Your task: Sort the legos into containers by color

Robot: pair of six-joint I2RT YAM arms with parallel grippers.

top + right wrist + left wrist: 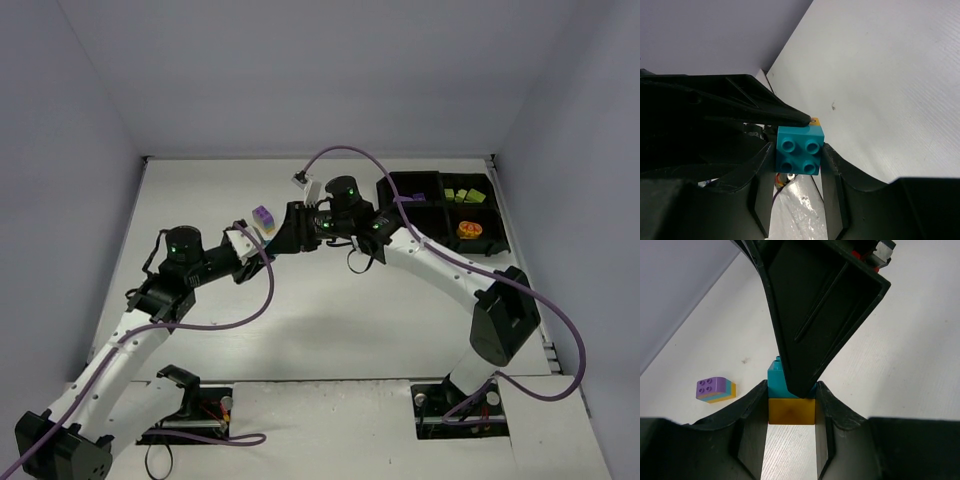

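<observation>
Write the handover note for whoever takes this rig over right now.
Left gripper: shut on the square orange plastic brick.
Right gripper: shut on the cyan studded plastic brick joined to it.
Done: lime green bricks and an orange piece lie in separate compartments of the black divided tray.
Left: split this pair, bin both, then the purple-cyan-orange stack on the table.

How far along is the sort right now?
Done: lime green bricks and an orange piece sit in separate compartments of the tray. In hand: the left end effector is shut on an orange brick, the right end effector on the cyan brick joined to it. Left: binning that pair and the purple-cyan-orange stack on the table.
</observation>
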